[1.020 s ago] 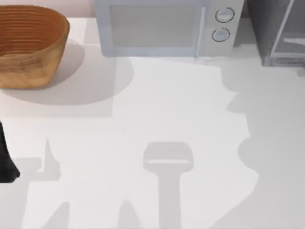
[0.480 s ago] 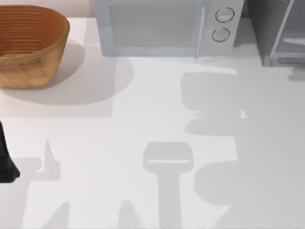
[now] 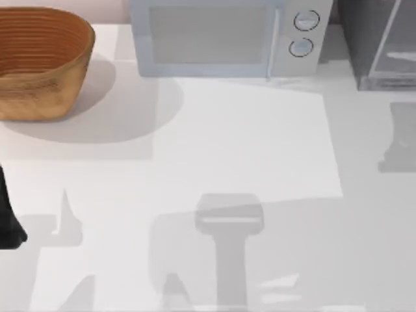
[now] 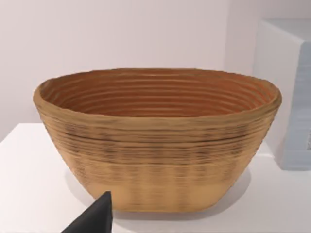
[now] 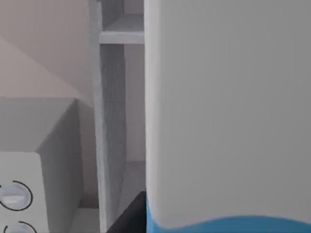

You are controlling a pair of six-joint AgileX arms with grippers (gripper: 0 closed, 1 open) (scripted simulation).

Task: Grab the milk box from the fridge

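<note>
Milk box (image 5: 228,111) looms right against the right wrist camera, white face above a blue band, just beside the fridge (image 3: 380,42) at the counter's (image 3: 247,149) back right corner. Right gripper's grip, I cannot tell. Left arm (image 3: 8,218) sits parked at the left edge, facing the wicker basket (image 4: 155,141); its gripper's opening, cannot tell either. Microwave (image 3: 227,36) stands between basket and fridge.

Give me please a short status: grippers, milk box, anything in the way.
Left arm parked at the table's left edge, facing the basket. Milk box close before the right wrist camera, beside the fridge. Nothing seen in the way.
</note>
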